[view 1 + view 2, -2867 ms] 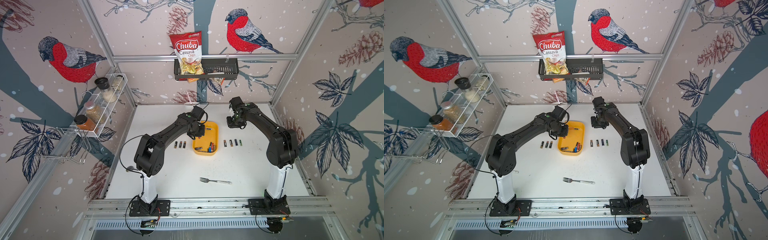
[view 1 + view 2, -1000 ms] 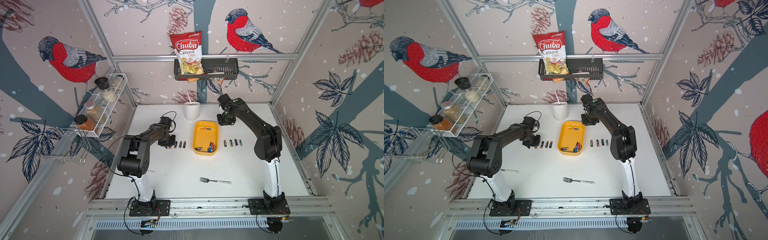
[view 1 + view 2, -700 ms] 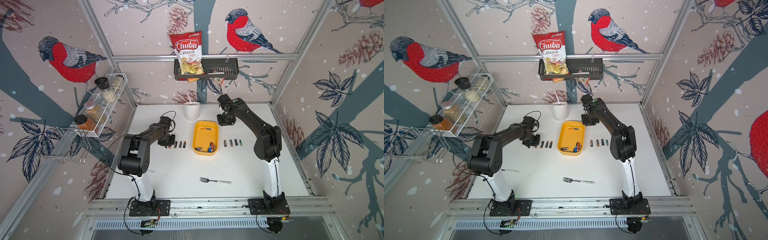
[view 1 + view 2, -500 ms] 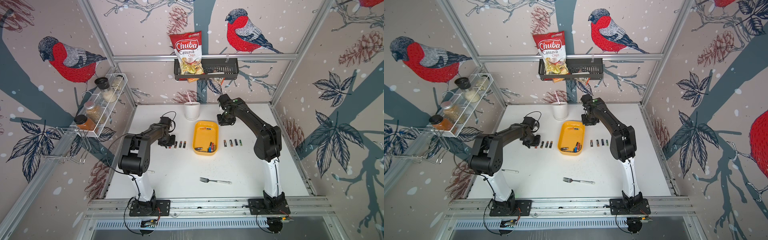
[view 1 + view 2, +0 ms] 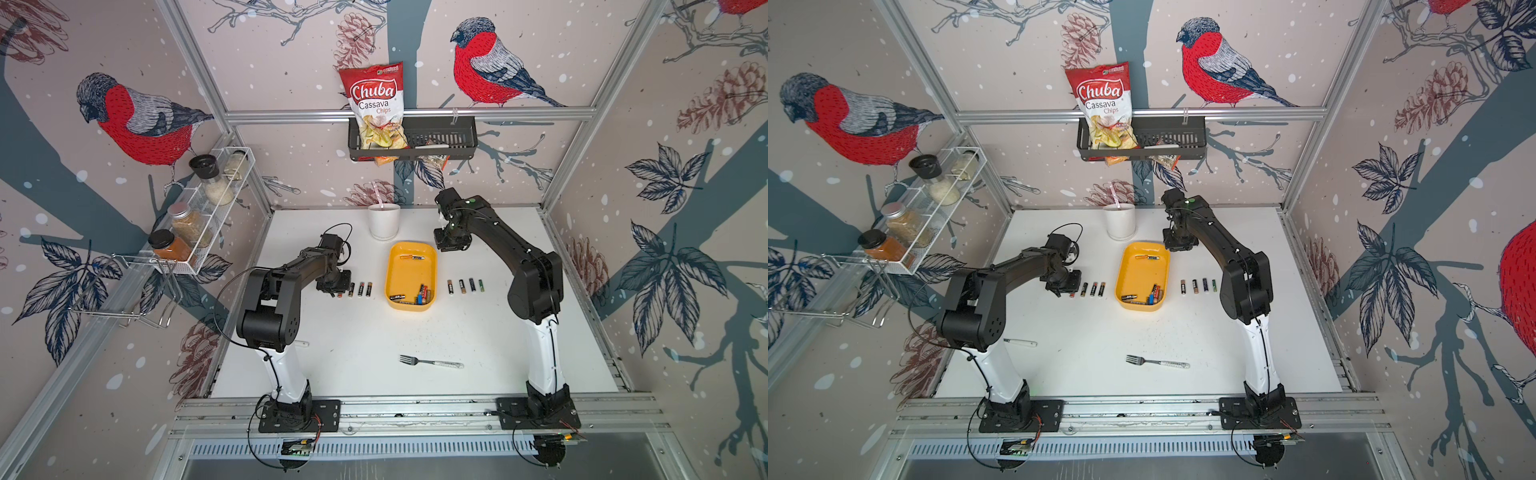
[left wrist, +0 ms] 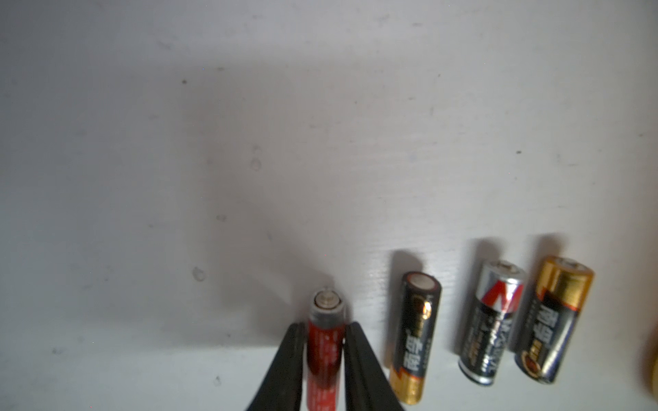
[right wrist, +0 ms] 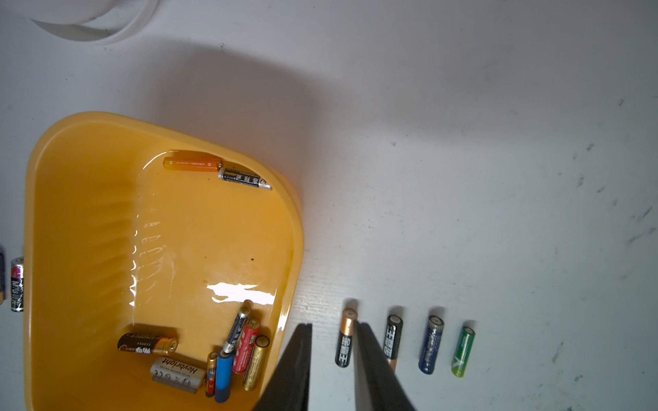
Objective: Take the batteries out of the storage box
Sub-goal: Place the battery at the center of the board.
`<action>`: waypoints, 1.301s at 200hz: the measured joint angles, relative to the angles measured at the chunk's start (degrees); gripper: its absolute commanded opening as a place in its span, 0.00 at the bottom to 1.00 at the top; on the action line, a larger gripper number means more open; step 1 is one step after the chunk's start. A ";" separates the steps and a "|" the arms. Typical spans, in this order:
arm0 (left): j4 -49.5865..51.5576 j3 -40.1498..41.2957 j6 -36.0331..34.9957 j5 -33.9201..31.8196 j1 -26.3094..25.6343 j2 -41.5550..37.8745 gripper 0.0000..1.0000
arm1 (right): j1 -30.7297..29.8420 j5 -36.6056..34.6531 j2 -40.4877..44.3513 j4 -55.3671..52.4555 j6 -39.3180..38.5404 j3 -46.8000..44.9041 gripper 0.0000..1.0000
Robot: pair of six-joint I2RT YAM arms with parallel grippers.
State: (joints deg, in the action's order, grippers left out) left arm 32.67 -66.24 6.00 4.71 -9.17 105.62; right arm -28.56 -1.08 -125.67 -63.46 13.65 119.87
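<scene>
**Setting a battery down beside the storage box (image 5: 409,274).** Left of the box, the left gripper (image 6: 324,329) is low over the worktop (image 6: 249,142). Its fingers (image 6: 285,363) stand narrowly to either side of a red battery (image 6: 325,341), which lies flat at the outer end of a row. They sit close against its sides; whether they press it or have let go cannot be told. Three batteries (image 6: 491,320) lie parallel between it and the box, near one another but apart.

Inside the box, two batteries (image 5: 412,257) rest by the far wall and a cluster (image 5: 422,296) by the near wall, so the task looks roughly half done.

Right of the box, four batteries (image 5: 461,286) lie in a second row. The right gripper (image 7: 333,331) hangs above the box's far right corner, its fingers (image 7: 292,363) a little apart and empty.

Good practice here, as a judgement: part the left fingers only slightly, then lift straight up. A sideways drag would likely roll the round cell into its neighbour.
</scene>
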 measured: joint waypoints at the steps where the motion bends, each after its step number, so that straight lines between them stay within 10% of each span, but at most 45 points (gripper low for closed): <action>1: 0.00 0.00 0.00 0.00 0.00 0.00 0.27 | 0.00 0.00 0.00 0.00 0.00 0.00 0.27; 260: 3.52 -3.89 1.33 -0.24 0.00 -6.54 0.32 | -7.13 0.09 -2.14 -1.55 1.62 5.64 0.28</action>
State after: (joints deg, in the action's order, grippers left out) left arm 36.18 -70.13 7.33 4.47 -9.17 99.09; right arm -35.68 -0.99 -127.81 -65.01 15.27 125.51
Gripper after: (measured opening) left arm 0.320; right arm 0.277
